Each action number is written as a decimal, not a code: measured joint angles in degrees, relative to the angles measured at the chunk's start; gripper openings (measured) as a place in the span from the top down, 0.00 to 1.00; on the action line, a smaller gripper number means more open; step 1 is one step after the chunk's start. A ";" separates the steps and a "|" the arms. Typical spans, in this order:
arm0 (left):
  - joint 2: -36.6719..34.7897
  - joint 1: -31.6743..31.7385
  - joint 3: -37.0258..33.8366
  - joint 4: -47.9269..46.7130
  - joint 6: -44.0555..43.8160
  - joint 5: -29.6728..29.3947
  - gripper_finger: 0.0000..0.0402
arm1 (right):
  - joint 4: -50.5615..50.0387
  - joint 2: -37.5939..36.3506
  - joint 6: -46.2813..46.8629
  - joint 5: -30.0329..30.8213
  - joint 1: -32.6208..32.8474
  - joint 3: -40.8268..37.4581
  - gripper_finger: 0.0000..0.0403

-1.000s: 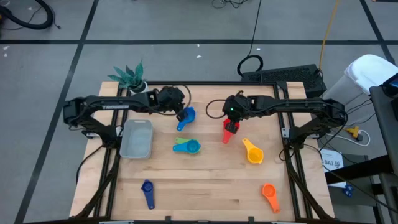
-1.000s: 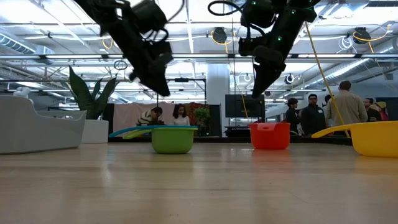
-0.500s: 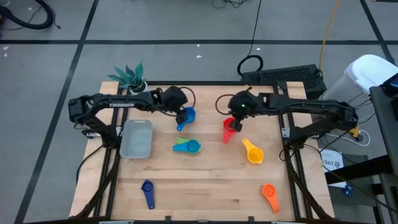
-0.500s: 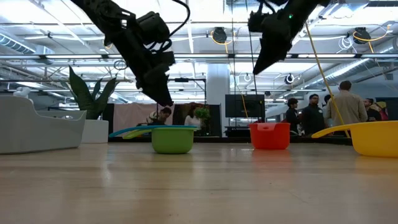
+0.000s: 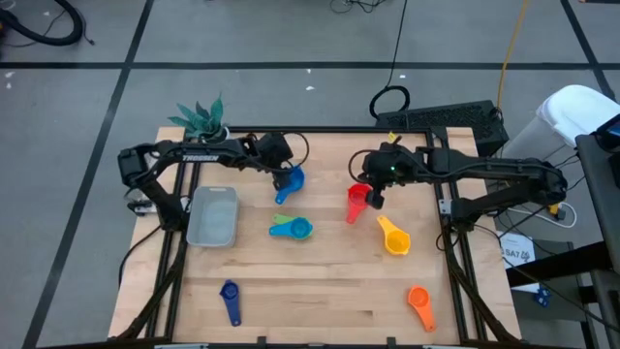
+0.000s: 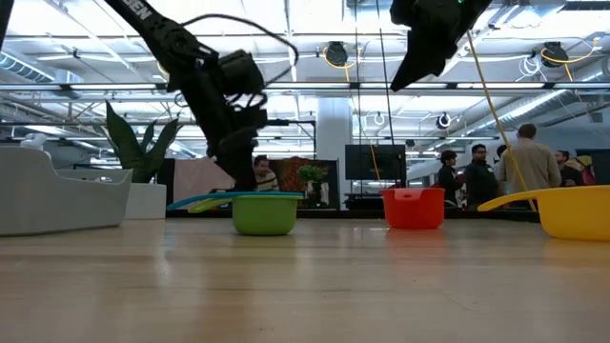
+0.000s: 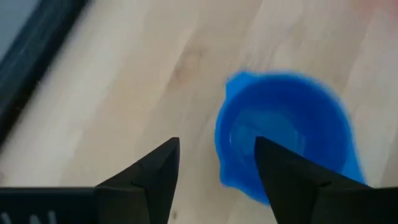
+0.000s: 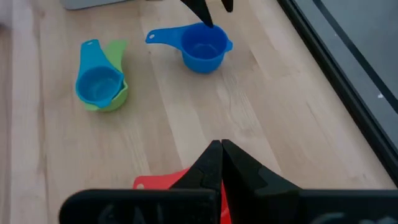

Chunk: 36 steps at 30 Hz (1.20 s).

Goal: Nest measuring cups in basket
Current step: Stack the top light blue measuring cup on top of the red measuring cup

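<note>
Behind the wooden table (image 5: 320,281) we see a large hall with ceiling lights, where several people (image 6: 519,171) stand far off. White lettering runs along the left arm (image 5: 199,153); we read it as "TROSSEN", though it is small.

We see the left gripper (image 5: 283,173) low at the rim of the blue measuring cup (image 5: 290,181), near the table's far edge. In the left wrist view its fingers (image 7: 152,171) stand apart, one over bare wood and the other over the blue bowl's rim; we cannot tell whether they touch it.

We find the right gripper (image 5: 374,197) just beside the red cup (image 5: 356,201), raised above the table, with its fingers (image 8: 219,163) pressed together and nothing between them.

The basket (image 5: 213,215) sits on the table's left side, and we see no cup in it. The light blue cup (image 5: 299,229) rests nested in the green cup (image 5: 279,231) near the table's middle. The yellow cup (image 5: 394,237) lies right of them, the orange cup (image 5: 419,303) near the front right corner, and the dark blue cup (image 5: 231,300) near the front left. A potted plant (image 5: 201,119) stands at the far left corner.
</note>
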 joint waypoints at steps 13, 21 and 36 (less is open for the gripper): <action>3.79 -0.83 -0.10 1.29 -0.16 -0.05 0.49 | 0.01 0.02 1.34 0.00 0.53 0.00 1.00; 3.65 -0.27 -0.05 1.23 -2.24 -0.45 0.80 | -0.03 0.02 2.25 -0.06 0.53 0.00 1.00; 3.59 -0.46 2.67 1.63 -3.66 1.24 0.98 | 0.01 -0.18 2.24 -0.04 1.60 0.04 1.00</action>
